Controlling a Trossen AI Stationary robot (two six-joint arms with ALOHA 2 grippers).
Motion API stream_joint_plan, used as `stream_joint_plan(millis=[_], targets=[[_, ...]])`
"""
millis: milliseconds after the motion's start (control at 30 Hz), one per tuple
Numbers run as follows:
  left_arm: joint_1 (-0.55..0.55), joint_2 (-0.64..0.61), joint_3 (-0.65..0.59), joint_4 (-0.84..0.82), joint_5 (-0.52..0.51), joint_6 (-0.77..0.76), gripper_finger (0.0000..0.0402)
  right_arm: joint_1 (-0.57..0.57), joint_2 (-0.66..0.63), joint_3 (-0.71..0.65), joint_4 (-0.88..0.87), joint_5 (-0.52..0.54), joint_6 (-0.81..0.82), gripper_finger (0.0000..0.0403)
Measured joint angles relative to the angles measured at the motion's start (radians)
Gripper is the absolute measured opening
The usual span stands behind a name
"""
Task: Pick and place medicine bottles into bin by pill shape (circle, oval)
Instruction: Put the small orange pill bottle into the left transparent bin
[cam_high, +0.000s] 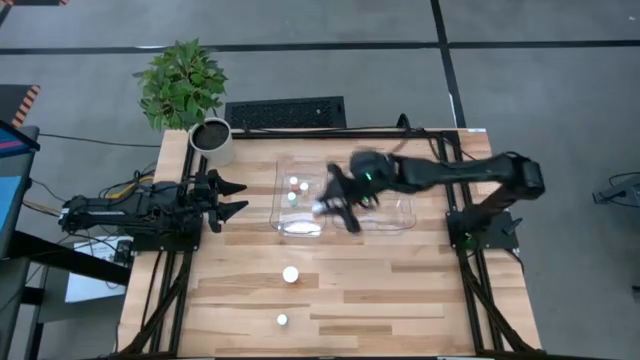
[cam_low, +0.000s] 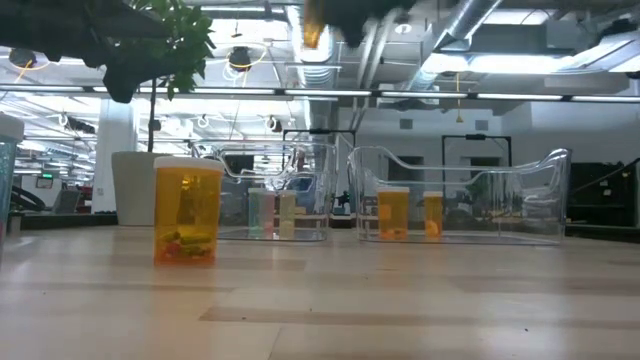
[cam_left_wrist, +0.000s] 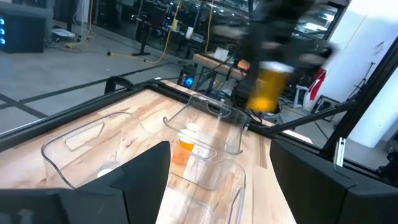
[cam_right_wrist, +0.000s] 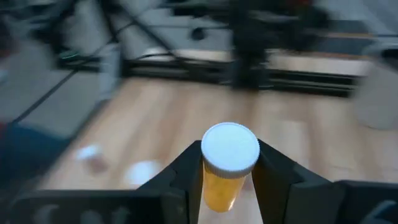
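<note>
My right gripper (cam_high: 335, 205) hangs above the two clear bins (cam_high: 400, 215), shut on a medicine bottle (cam_right_wrist: 229, 163) with a white cap and an amber body. In the left wrist view this bottle (cam_left_wrist: 270, 87) floats high over the bins. Several bottles stand in the bins: white caps (cam_high: 298, 186) in the left one, amber bottles (cam_low: 393, 214) in the right one. Two more bottles (cam_high: 290, 273) (cam_high: 282, 320) stand upright on the wood nearer the front; the low view shows one (cam_low: 187, 212) close up. My left gripper (cam_high: 232, 198) waits open at the table's left, pointing level toward the bins. My right gripper pinches the bottle's amber body (cam_right_wrist: 219, 186) just below the white cap, one finger on each side. The fingers (cam_right_wrist: 277, 180) reach in from the table's right, slanting a little downward. The bottle is lifted clear, high above the bins, cap uppermost.
A white plant pot (cam_high: 212, 140) with a green plant stands at the far left corner of the table. A dark keyboard (cam_high: 285, 112) lies beyond the far edge. Bare wood (cam_high: 420, 290) stretches across the near half around the two standing bottles.
</note>
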Motion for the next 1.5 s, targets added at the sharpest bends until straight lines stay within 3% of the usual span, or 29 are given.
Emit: stream_joint_plan(millis=[100, 233, 400, 600, 800, 967, 1500], targets=[[0.0, 0.0, 0.0, 0.0, 0.0, 0.0, 0.027, 0.115, -0.073, -0.001, -0.131, 0.01, 0.0, 0.0129], [0.0, 0.0, 0.0, 0.0, 0.0, 0.001, 0.027, 0.302, -0.106, -0.072, -0.119, 0.167, 0.001, 0.0124], [0.0, 0.0, 0.0, 0.0, 0.0, 0.005, 0.027, 0.474, -0.088, -0.321, 0.277, 0.355, 0.091, 0.0123], [0.0, 0.0, 0.0, -0.001, -0.004, 0.0, 0.027, 0.533, 0.086, -0.486, 0.71, 0.595, 0.168, 0.0127], [0.0, 0.0, 0.0, -0.009, -0.004, -0.01, 0.027, 0.511, 0.273, -0.462, 0.788, 0.604, 0.274, 0.0127], [0.0, 0.0, 0.0, -0.014, -0.004, -0.012, 0.027, 0.505, 0.35, -0.431, 0.798, 0.603, 0.337, 0.0129], [0.0, 0.0, 0.0, -0.015, -0.004, -0.011, 0.027, 0.509, 0.369, -0.424, 0.69, 0.602, 0.378, 0.0128]])
